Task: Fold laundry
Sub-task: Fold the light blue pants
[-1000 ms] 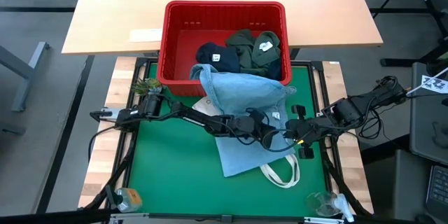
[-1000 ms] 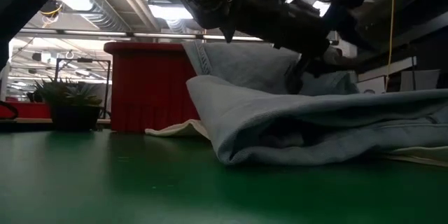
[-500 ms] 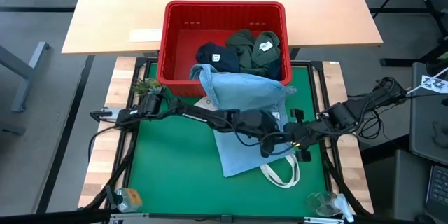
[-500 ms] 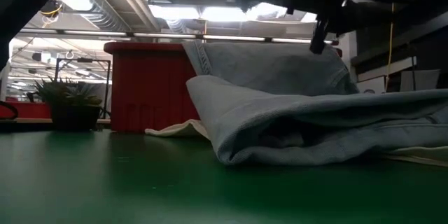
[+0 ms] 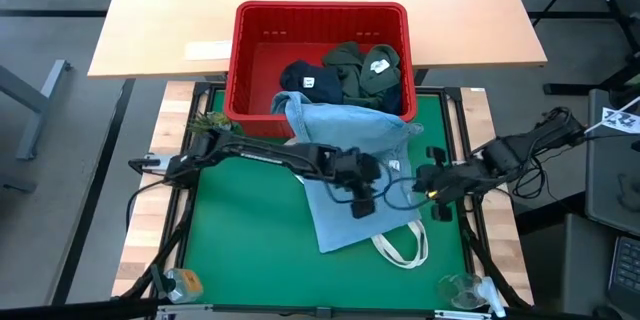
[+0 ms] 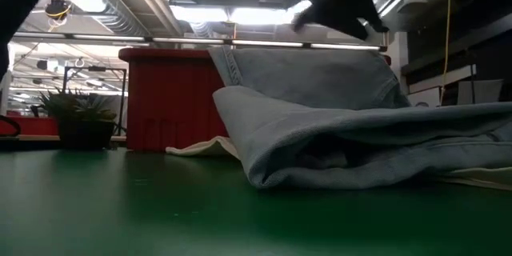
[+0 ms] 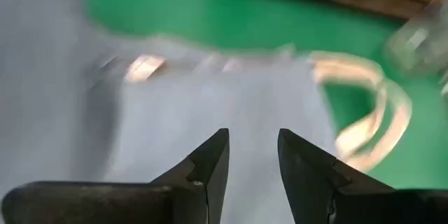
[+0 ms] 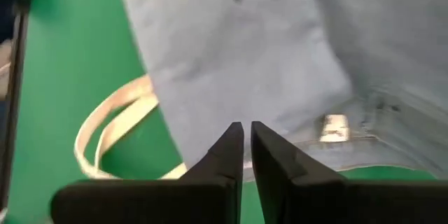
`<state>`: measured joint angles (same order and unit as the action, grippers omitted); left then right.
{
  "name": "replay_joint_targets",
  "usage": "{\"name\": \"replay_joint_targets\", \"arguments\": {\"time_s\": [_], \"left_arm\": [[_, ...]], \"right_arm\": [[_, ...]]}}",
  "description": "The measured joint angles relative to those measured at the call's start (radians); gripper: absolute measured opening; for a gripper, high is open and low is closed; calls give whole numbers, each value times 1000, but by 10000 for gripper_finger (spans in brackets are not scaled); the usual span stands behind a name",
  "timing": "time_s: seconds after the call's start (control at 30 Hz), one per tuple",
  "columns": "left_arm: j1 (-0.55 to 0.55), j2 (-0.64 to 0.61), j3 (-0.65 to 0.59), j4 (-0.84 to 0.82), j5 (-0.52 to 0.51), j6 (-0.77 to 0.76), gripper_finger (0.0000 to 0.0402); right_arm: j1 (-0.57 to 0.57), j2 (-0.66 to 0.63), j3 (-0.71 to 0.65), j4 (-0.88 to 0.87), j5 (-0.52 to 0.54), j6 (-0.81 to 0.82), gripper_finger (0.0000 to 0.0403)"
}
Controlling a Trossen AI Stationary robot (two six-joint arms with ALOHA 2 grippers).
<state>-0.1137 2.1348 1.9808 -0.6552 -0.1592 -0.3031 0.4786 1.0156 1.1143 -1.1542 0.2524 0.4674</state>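
Note:
A light blue denim garment hangs from the near rim of the red basket and spreads over the green mat, lying on a white tote bag. Navy and olive garments lie inside the basket. My left gripper hovers open over the middle of the denim. My right gripper hovers shut near the denim's right edge. In the low view the denim lies in folds, with the dark arms above it.
The tote's handles loop out from under the denim toward the near right. A small potted plant stands at the mat's far left corner. A clear glass object and a small bottle sit at the near corners. Bare green mat lies to the left.
My left gripper has risen higher over the denim; in the low view it climbed toward the picture's top. My left gripper then drew back toward the table's left, over the middle of the denim. My right gripper pulled slightly toward the right. The denim lies as before.

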Motion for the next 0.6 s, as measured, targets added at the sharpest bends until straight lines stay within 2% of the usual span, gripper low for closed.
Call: {"name": "replay_joint_targets", "arguments": {"time_s": [0.23, 0.43, 0.6], "left_arm": [[-107, -112, 1, -254, -255, -56, 118], [-202, -125, -3, -337, -284, -126, 118], [-258, -124, -27, -320, -294, -182, 118]], "right_arm": [[-1, -143, -130, 29, 115, 281, 30], [-1, -211, -300, 160, 158, 522, 30], [-1, -199, -415, 247, 210, 607, 30]]}}
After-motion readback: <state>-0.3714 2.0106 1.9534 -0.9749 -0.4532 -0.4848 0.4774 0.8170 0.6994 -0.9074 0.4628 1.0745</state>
